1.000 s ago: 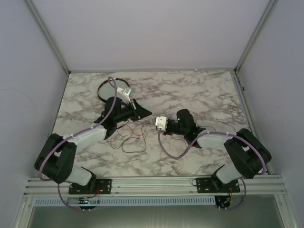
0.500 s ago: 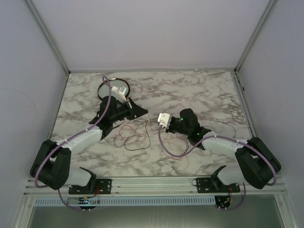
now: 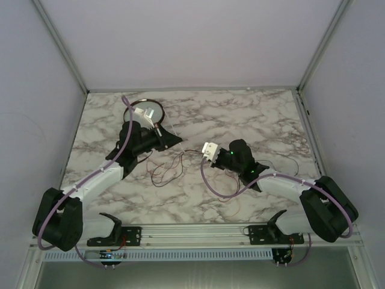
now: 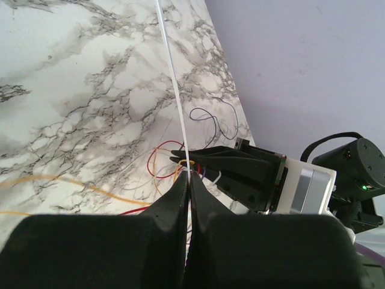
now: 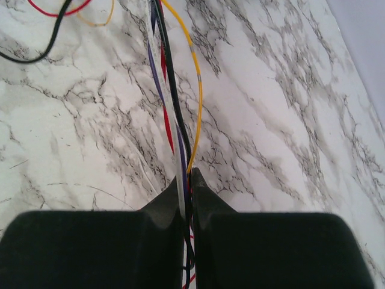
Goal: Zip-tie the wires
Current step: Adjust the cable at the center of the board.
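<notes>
The wires (image 5: 178, 114), thin strands of black, red, yellow, purple and white, run in a bundle into my right gripper (image 5: 186, 176), which is shut on them. Their loose loops (image 3: 165, 173) lie on the marble between the arms. My left gripper (image 4: 187, 179) is shut on a thin white zip-tie strap (image 4: 174, 84) that stretches taut away from its jaws. The right gripper's black fingers (image 4: 240, 171) sit just beyond the left tips, where the strap meets the bundle. In the top view the left gripper (image 3: 176, 140) and the right gripper (image 3: 194, 153) nearly meet at mid-table.
A round dark-rimmed dish (image 3: 144, 110) stands at the back left, right behind the left wrist. Lilac cables (image 3: 219, 191) loop along both arms and over the table. Enclosure walls and metal posts close off the marble table (image 3: 258, 117) on three sides.
The left arm has stretched out and its wrist has drawn back-left toward the dish, with the strap still gripped. The right arm has shifted slightly right and back. Both grippers stay shut.
</notes>
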`<control>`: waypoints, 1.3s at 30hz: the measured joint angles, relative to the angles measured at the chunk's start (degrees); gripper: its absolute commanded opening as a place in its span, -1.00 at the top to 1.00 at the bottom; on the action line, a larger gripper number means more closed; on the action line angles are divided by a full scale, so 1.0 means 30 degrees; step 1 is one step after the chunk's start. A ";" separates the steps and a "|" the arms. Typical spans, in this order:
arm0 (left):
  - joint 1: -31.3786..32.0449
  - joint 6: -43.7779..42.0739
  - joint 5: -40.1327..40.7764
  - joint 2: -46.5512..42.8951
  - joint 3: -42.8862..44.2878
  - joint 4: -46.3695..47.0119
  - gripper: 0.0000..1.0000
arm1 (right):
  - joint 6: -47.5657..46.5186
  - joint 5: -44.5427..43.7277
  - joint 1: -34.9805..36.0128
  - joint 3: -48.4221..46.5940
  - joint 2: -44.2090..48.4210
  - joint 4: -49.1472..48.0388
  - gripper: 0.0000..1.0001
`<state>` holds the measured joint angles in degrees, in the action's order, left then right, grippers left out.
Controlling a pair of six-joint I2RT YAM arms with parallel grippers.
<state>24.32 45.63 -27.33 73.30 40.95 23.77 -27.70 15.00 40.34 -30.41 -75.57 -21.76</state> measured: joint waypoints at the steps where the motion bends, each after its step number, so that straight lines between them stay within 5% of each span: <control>1: -0.0036 -0.0022 0.0015 -0.0095 0.0007 -0.0080 1.00 | 0.0044 -0.0102 -0.0007 0.0036 0.0022 -0.0007 1.00; 14: -0.0583 -0.0532 0.0182 -0.1129 0.0007 -0.1406 1.00 | 0.0546 -0.1370 -0.0138 0.0080 0.0036 -0.0197 0.95; 19: -0.0597 -0.0656 0.0189 -0.1137 0.0007 -0.1625 1.00 | 0.0882 -0.1027 -0.0168 0.0080 0.0036 -0.0379 0.15; 23: -0.0627 -0.0772 0.0175 -0.1137 0.0044 -0.1676 1.00 | 0.0750 0.0138 -0.0211 0.0080 0.0284 -0.0226 -0.15; 39: -0.0648 -0.1129 0.0080 -0.1049 0.0765 -0.2040 1.00 | 0.0430 0.3162 -0.1290 0.1086 0.4677 -0.0532 -0.16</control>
<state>22.37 42.24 -27.09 70.15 43.24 17.65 -26.41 24.49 36.47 -27.16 -61.54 -23.35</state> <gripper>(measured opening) 0.006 0.601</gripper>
